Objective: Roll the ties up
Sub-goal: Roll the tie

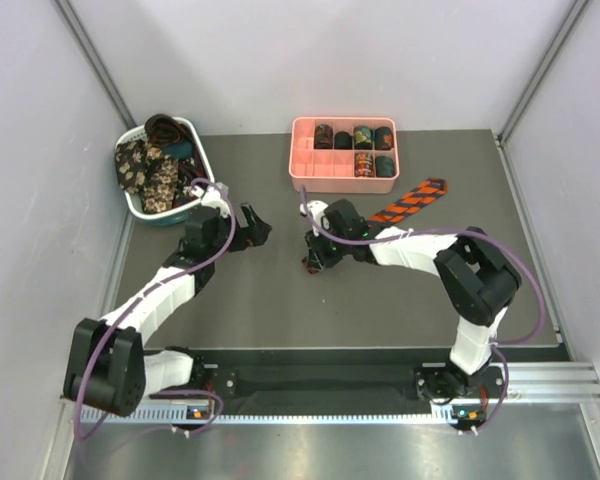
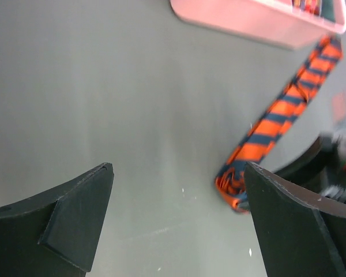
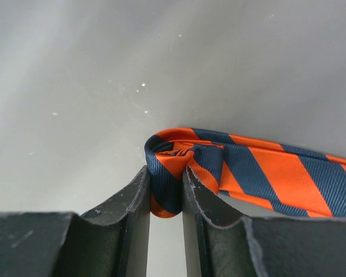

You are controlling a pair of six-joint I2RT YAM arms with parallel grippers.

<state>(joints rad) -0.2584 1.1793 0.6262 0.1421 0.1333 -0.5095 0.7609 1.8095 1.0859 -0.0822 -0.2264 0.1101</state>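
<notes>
The orange-and-navy striped tie (image 3: 265, 173) lies flat on the table (image 1: 380, 300), with one end curled into a small coil. Your right claw (image 3: 166, 179) is pinching that coil, jaws narrow. The other end reaches toward the pink tray (image 1: 298, 150). Your left claw (image 2: 177, 173) hangs nearby, spread wide and holding nothing.

You have a smooth woven cloth tie (image 3: 259, 173), scuffed matt black fingers (image 3: 127, 225), and a dust-flecked matt grey tabletop (image 3: 104, 69).

The basket (image 1: 204, 152) stands far left, the tray (image 1: 342, 184) far centre, a tie (image 1: 410, 200) just before it.
</notes>
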